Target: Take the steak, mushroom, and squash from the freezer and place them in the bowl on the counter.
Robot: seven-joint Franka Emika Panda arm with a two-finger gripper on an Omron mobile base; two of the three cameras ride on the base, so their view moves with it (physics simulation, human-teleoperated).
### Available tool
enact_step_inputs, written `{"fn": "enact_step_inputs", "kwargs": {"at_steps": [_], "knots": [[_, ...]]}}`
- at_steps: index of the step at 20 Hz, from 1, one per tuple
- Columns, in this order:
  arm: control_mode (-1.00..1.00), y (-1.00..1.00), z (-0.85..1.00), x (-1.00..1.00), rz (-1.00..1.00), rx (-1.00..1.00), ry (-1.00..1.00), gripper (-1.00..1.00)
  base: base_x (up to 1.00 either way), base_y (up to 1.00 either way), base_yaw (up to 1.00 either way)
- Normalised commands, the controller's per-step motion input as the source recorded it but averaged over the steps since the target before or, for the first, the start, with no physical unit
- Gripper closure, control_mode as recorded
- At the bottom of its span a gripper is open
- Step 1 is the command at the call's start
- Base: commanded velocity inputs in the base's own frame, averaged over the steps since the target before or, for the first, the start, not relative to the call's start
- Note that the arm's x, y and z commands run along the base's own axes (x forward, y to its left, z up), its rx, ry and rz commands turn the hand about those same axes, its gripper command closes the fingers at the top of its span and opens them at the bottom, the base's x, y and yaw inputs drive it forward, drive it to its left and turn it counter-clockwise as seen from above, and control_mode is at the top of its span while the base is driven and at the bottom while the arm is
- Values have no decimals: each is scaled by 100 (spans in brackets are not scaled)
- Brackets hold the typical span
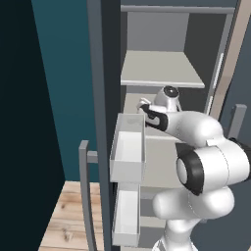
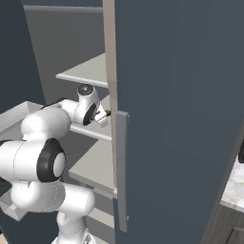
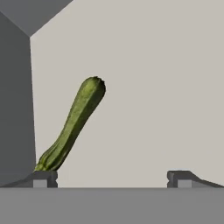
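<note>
My gripper (image 3: 112,179) is released: its two dark fingertips (image 3: 43,178) stand wide apart at the bottom of the hand view, with nothing between them.

The squash (image 3: 72,124) lies flat on a pale grey shelf (image 3: 153,109) inside the freezer (image 1: 162,68). In the hand view it is a dark green oblong body set at a slant, its blunt rounded end pointing up and to the right, its narrower end down and to the left. That lower end sits just beside my left-hand fingertip as the hand view shows it; I cannot tell whether the two touch. The squash is off-centre to the gripper, at the left side of the opening rather than midway between the fingertips. A darker grey freezer wall (image 3: 15,96) borders the shelf close to the squash's lower end.

In the left base view my arm reaches into the open freezer at the level of the middle shelf, past the white door bins (image 1: 128,147). In the right base view the closed door (image 2: 176,95) beside the open freezer, with its long bar handle (image 2: 122,171), stands in front, and a small green patch shows at my hand.
</note>
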Motion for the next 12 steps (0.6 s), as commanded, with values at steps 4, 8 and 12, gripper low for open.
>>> {"fn": "enact_step_inputs", "kwargs": {"at_steps": [4, 8, 12], "knots": [[-100, 0, -14, 30, 0, 0, 2, -100, 0, 0, 0], [-100, 0, -13, 26, 0, 0, 0, -100, 0, 0, 0], [-100, 0, -20, 22, 0, 0, 0, -100, 0, 0, 0]]}}
